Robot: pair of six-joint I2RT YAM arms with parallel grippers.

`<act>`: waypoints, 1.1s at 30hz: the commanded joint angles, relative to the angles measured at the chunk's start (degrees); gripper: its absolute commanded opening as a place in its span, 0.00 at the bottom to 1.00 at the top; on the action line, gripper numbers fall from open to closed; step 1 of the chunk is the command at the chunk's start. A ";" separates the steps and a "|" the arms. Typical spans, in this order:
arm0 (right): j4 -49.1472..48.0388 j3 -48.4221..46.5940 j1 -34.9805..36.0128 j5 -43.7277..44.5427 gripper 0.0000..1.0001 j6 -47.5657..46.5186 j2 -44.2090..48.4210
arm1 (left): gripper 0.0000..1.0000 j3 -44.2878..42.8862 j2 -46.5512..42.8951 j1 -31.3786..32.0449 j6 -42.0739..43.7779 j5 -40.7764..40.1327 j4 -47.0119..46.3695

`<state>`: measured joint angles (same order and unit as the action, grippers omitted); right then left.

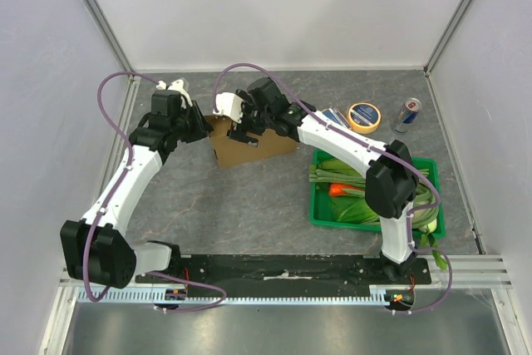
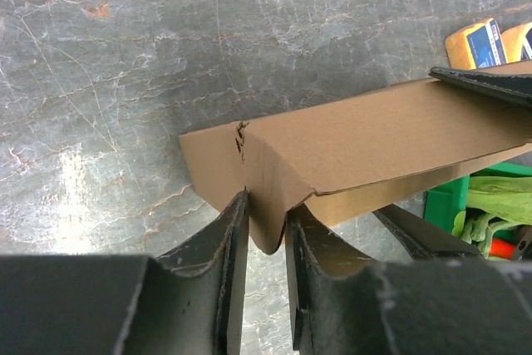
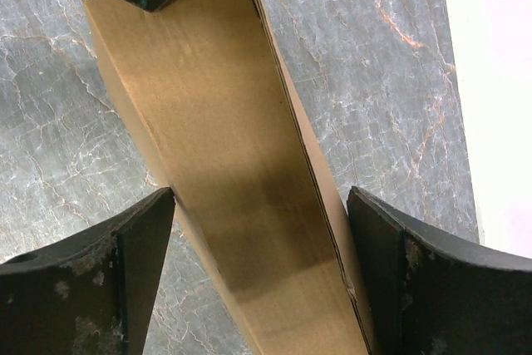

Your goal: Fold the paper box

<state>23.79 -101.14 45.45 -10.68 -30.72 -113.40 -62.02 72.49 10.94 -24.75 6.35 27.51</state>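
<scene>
Black fingers of the left gripper (image 2: pixel 266 205) fill the bottom of the left wrist view. They are pinched on a rounded flap at the end of the paper box (image 2: pixel 374 139), one finger against each face of it. Just above that flap, the cardboard has a small tear at the fold. The box is a long, narrow, partly folded brown shape with its top well above the grey marbled table (image 1: pixel 249 205), toward its far side and between the two arms.

Part-way along the box the right gripper (image 3: pixel 259 201) hangs over it with its jaws spread wide, one finger on each side of the cardboard. Whether those fingers press on the box I cannot tell.

Right of the box, a green crate (image 1: pixel 314 205) holds leafy vegetables (image 1: pixel 349 197) and something orange. Behind the crate lie a small blue-and-white packet (image 1: pixel 335 117), a roll of yellow tape (image 1: pixel 364 116) and a drink can (image 1: pixel 406 115), set in a row near the far edge.
</scene>
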 commanded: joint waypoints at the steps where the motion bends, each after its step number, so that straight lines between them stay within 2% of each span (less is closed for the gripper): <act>1: 5.30 0.42 -0.54 -0.83 0.90 1.28 -2.17 | 0.27 -3.81 -0.33 -0.04 1.55 1.91 -0.35; 9: 5.74 -0.28 -0.54 -1.45 0.90 1.45 -2.35 | 0.15 -4.52 0.20 0.05 0.24 3.84 -1.14; 10: 5.74 -0.28 -0.54 -1.54 0.90 1.45 -2.43 | 0.11 -4.51 0.46 -0.04 -0.12 3.93 -1.31; 11: 5.83 -0.37 -0.54 -1.71 0.90 1.54 -2.52 | 0.03 -4.43 0.46 -0.04 -0.38 4.28 -1.49; 15: 6.97 -0.81 -0.45 -1.98 0.89 1.10 -3.23 | 0.02 -5.91 0.46 -0.48 -2.75 5.95 -1.84; 20: 7.84 0.33 -0.54 0.04 0.88 -0.65 -3.67 | 0.02 -8.73 1.60 -4.51 -7.75 15.61 -1.75; 25: 8.11 0.51 -0.28 -0.48 0.88 -1.54 -3.67 | 0.02 -8.30 3.97 -8.21 -12.50 23.95 -2.81; 28: 8.03 0.42 -0.01 -0.48 0.88 -1.80 -3.75 | 0.02 -6.36 4.85 -9.80 -15.85 27.74 -6.58; 33: 8.38 -0.11 0.08 0.48 0.87 -1.80 -4.11 | 0.02 -5.66 4.33 -10.15 -16.39 27.76 -8.43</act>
<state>24.75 -101.89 45.43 -10.20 -33.89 -113.91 -66.52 78.13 0.95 -35.88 27.40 27.75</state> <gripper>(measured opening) 0.876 0.032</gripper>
